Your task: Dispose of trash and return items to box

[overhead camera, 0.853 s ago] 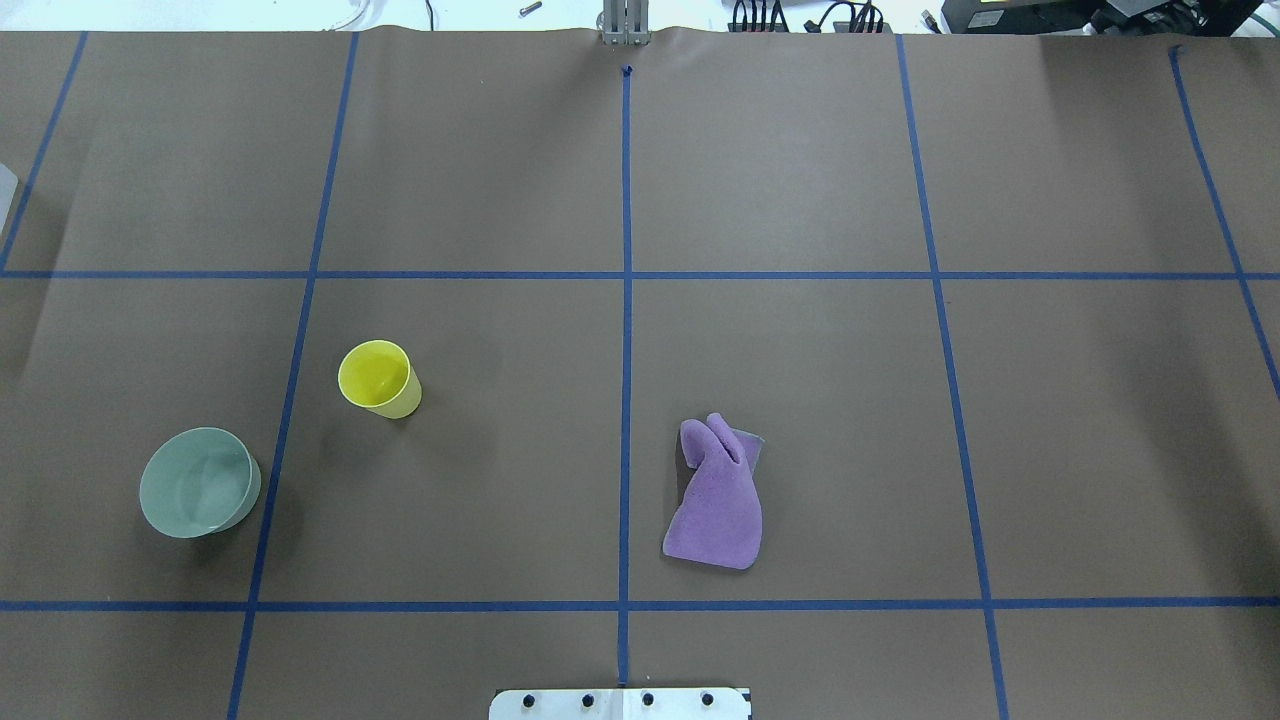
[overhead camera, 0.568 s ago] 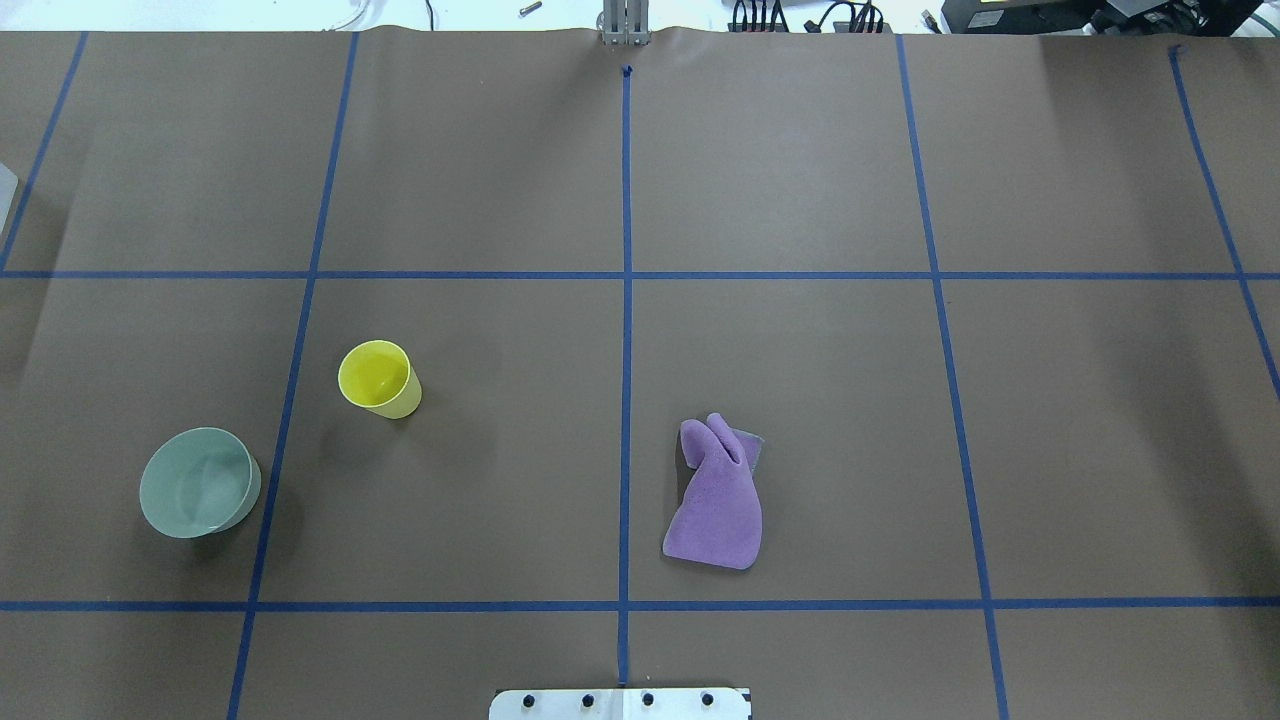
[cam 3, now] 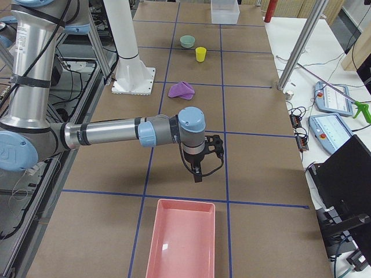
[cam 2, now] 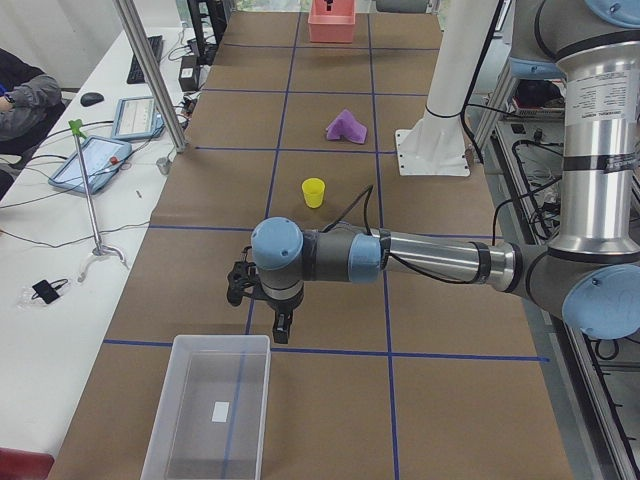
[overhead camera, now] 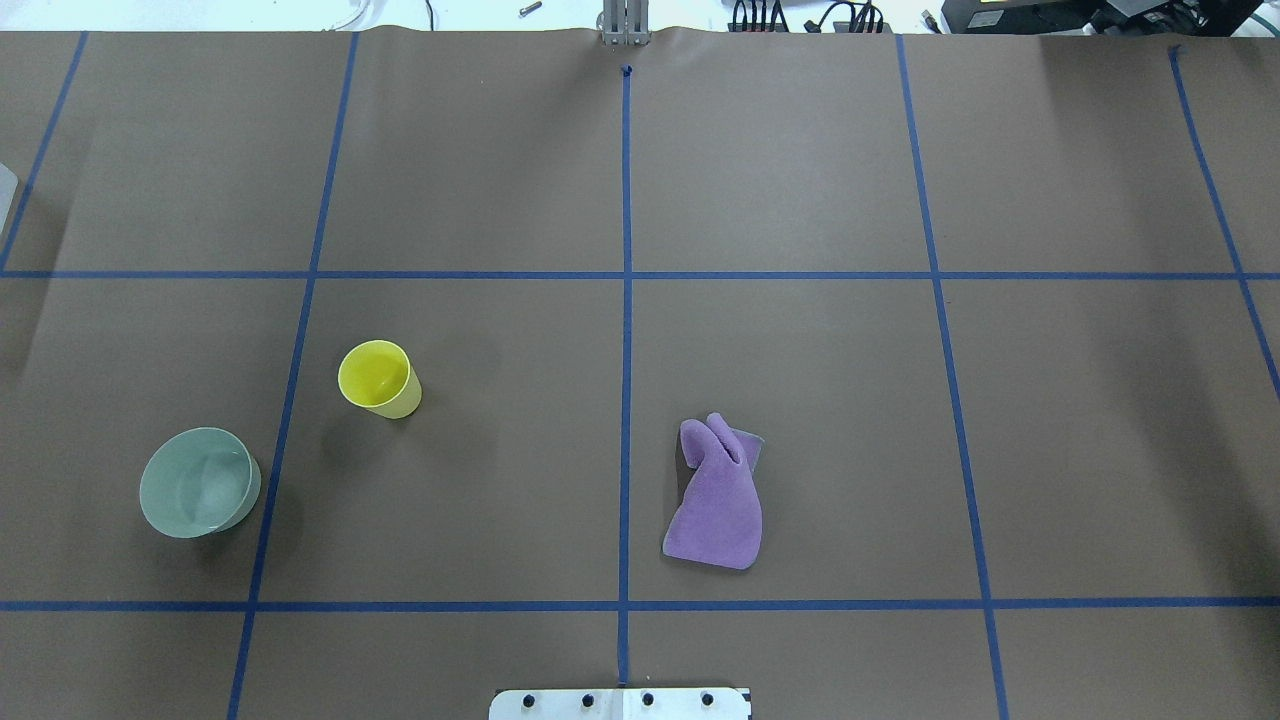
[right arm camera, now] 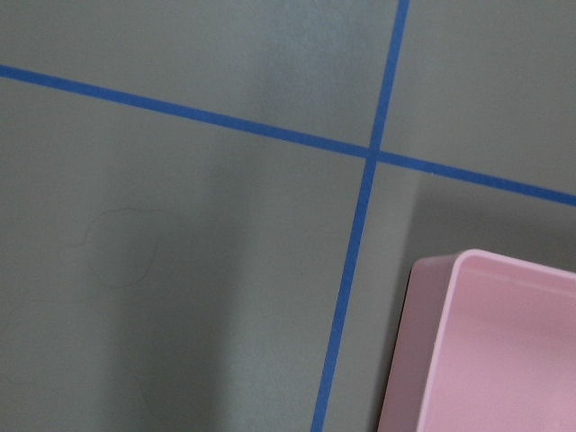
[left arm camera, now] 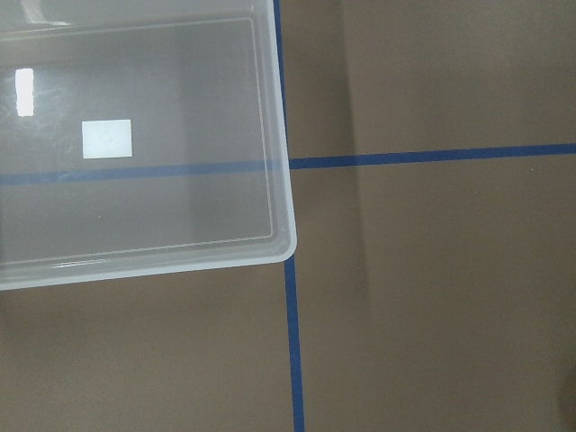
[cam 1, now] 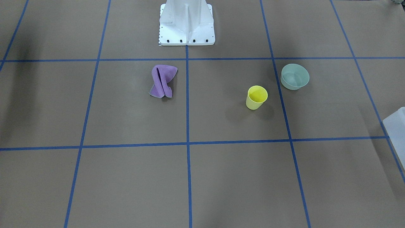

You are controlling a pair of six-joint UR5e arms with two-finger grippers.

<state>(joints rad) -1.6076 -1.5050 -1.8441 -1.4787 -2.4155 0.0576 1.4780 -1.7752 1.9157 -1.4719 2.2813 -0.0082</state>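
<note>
- The box stands on the desk at its end on the robot's left side, well apart from the other things. It is pale and translucent, and a blue tape line of the desk shows through its bottom.
- The left gripper hangs over the desk near one short side of the box, not above the box. Only the side view shows it, so I cannot tell if its fingers are spread or pressed together.
- The left wrist view looks down on a rounded corner of the box, which has a small white label on the bottom.
- The right gripper hangs over the desk near the short side of a pink tray at the desk's other end. I cannot tell its state either.
- The right wrist view shows one corner of the pink tray beside a crossing of tape lines.
- A yellow cup stands upright on the robot's left half of the desk.
- A green bowl stands upright near the cup, more to the left and closer to the robot, not touching it.
- A purple cloth lies crumpled just to the right of the middle tape line, near the white robot base.
</note>
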